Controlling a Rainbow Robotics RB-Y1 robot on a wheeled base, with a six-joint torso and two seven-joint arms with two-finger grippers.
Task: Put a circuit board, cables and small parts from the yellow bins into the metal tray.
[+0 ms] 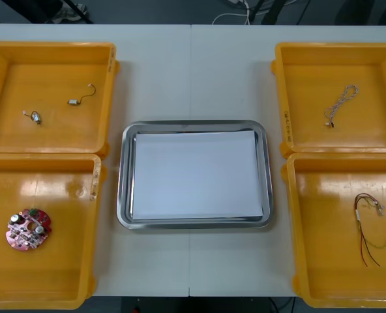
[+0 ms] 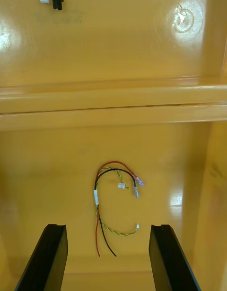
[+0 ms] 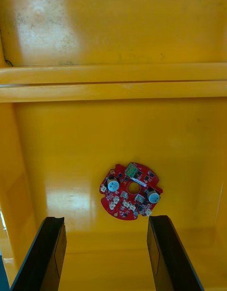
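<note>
Tray [image 1: 194, 124]: 0 items in it.
Board [image 1: 27, 229]: 8 o'clock of tray, unpicked.
Cable [image 2: 97, 196]: 4 o'clock, unpicked.
Left gripper [image 3: 107, 220], right gripper [image 2: 109, 226]: wide open, empty.

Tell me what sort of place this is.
Probably an electronics kitting bench: yellow bins holding a round red circuit board and cables flank a metal tray on a light table.

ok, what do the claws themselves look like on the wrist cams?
Both look alike. The right claw and the left claw each have two plain matte black fingers. The fingers are broad flat slabs with squared-off tips. I can see no markings, labels or cables on them.
</note>
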